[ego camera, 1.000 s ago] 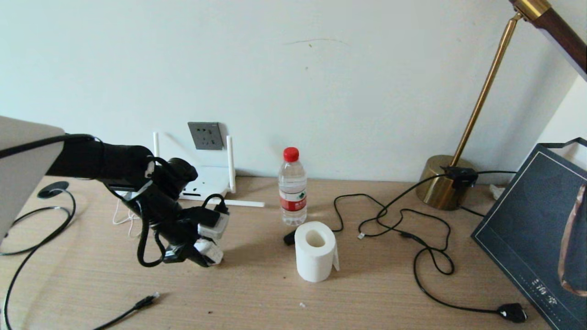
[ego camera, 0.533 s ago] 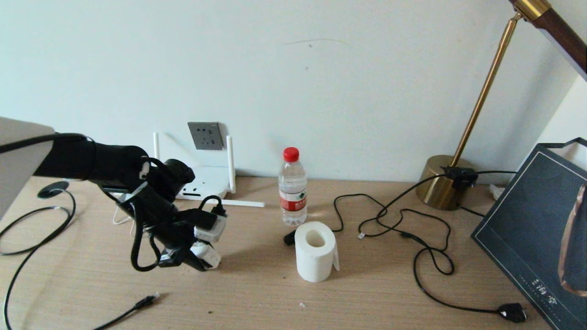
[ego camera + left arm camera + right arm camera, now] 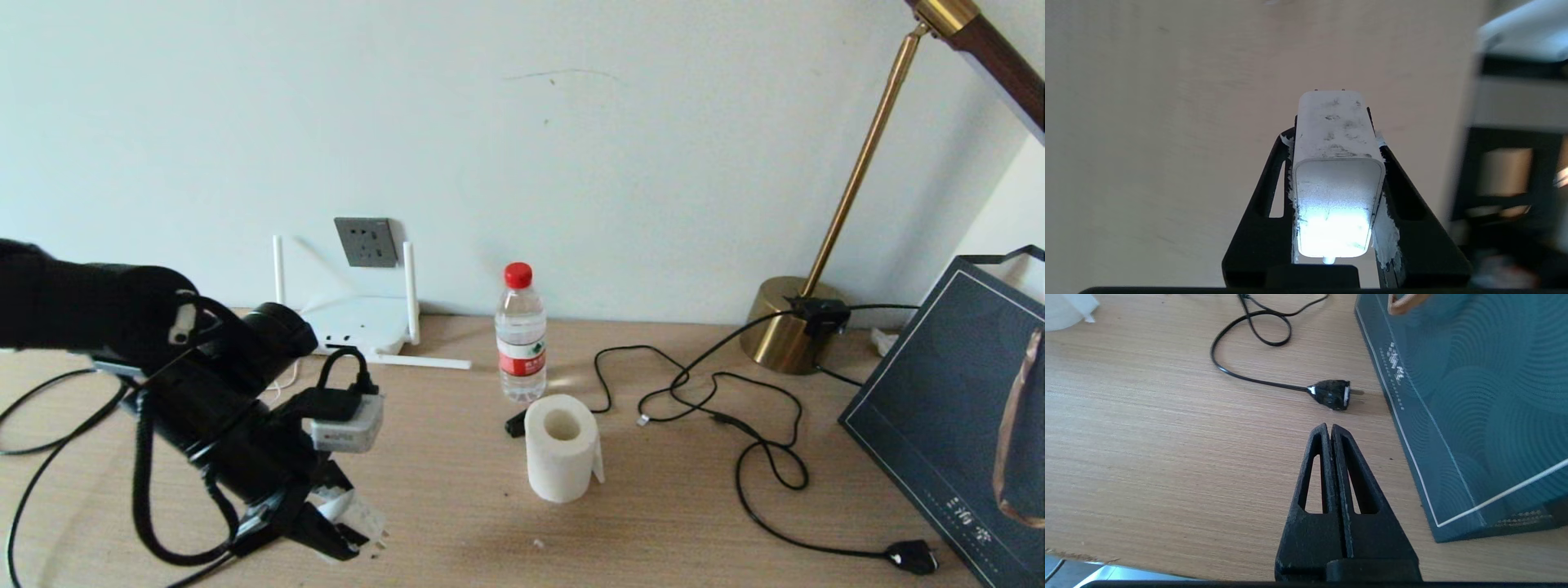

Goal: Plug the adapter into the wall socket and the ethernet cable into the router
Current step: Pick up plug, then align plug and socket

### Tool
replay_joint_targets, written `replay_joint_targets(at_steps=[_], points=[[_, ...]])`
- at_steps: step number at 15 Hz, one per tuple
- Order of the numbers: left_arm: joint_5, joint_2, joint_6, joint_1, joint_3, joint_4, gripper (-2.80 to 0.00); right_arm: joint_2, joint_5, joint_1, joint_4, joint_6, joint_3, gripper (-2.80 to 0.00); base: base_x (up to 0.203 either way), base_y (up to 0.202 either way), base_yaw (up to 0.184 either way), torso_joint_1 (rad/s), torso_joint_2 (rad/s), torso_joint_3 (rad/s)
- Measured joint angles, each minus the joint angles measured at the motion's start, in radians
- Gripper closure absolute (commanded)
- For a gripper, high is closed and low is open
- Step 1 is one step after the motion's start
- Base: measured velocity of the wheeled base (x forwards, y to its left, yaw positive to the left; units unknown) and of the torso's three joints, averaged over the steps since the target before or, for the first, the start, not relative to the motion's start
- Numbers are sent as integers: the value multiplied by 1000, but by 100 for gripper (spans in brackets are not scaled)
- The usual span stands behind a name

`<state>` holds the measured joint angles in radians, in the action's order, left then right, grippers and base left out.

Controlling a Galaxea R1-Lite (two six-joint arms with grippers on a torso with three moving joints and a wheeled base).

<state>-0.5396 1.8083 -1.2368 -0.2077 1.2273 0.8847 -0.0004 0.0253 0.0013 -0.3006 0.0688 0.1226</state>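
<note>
My left gripper [image 3: 347, 531] hangs low over the front left of the desk, shut on the white adapter [image 3: 357, 514]. In the left wrist view the adapter [image 3: 1336, 163] sits squeezed between both black fingers [image 3: 1274, 163], its prongs pointing away over bare wood. The dark-grey wall socket [image 3: 366, 242] is on the wall at the back. The white router [image 3: 363, 327] stands just below it, two antennas upright. The black ethernet cable [image 3: 28, 483] loops along the left edge; its plug is hidden behind my left arm. My right gripper [image 3: 1329, 426] is shut and empty, low over the desk's right side.
A water bottle [image 3: 521, 335] and a toilet-paper roll [image 3: 561, 447] stand mid-desk. The brass lamp base [image 3: 796, 327] is at the back right. Its black cord [image 3: 759, 457] ends in a chunky plug [image 3: 1331, 394] just ahead of my right gripper. A dark blue bag [image 3: 955, 408] lies at the right edge.
My left arm has pulled back from beside the router toward the front left, carrying the adapter with it. It now covers the ethernet plug.
</note>
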Motion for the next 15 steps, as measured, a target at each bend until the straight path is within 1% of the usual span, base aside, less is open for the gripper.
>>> replay_joint_targets(at_steps=[2, 4, 6, 7, 8, 9, 11, 12, 13, 15], points=[[-46, -92, 70, -1, -67, 2, 0, 0, 0, 0, 0, -1, 0, 0, 0, 0, 0, 0, 0, 0], [-66, -179, 92, 12, -119, 4, 0, 0, 0, 0, 0, 0, 0, 0, 0, 0, 0, 0, 0, 0], [-71, -261, 122, 44, -165, -2, 0, 0, 0, 0, 0, -1, 0, 0, 0, 0, 0, 0, 0, 0], [-71, -301, 159, 71, -180, -11, 0, 0, 0, 0, 0, -1, 0, 0, 0, 0, 0, 0, 0, 0], [-72, -338, 212, 104, -189, -30, 0, 0, 0, 0, 0, -1, 0, 0, 0, 0, 0, 0, 0, 0], [-76, -365, 273, 134, -193, -55, 0, 0, 0, 0, 0, -1, 0, 0, 0, 0, 0, 0, 0, 0], [-110, -408, 446, 209, -189, -142, 0, 0, 0, 0, 0, -1, 0, 0, 0, 0, 0, 0, 0, 0], [-125, -418, 540, 250, -181, -211, 0, 0, 0, 0, 0, -1, 0, 0, 0, 0, 0, 0, 0, 0], [-131, -421, 640, 281, -173, -283, 0, 0, 0, 0, 0, -1, 0, 0, 0, 0, 0, 0, 0, 0], [-120, -413, 911, 325, -145, -462, 0, 0, 0, 0, 0, -1, 0, 0, 0, 0, 0, 0, 0, 0]])
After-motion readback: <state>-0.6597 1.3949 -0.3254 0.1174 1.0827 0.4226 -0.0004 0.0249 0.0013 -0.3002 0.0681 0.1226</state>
